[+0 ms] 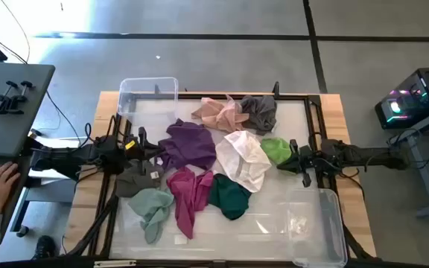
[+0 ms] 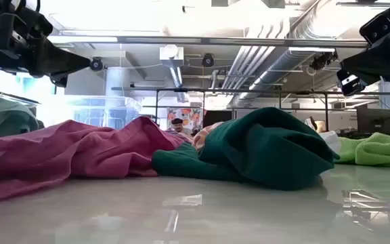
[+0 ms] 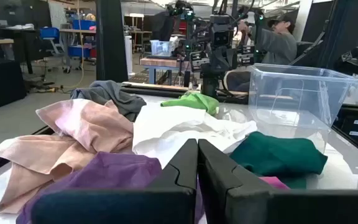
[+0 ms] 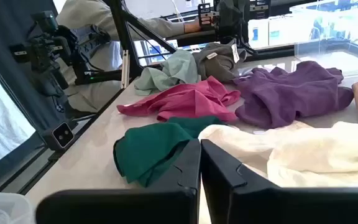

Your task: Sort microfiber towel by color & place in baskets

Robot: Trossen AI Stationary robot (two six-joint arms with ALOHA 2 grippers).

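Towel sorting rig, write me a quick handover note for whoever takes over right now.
Left gripper: jaws shut, empty, at the table's left side beside the purple towel.
Right gripper: jaws shut, empty, at the right side near the lime green towel.
Towels: all heaped mid-table, including white, dark green, magenta, peach, two grey and a pale mint one.
Baskets: small tub at the far left corner, larger tub at the near right.
Done: no towel in either tub.
Left: sort all towels by colour.
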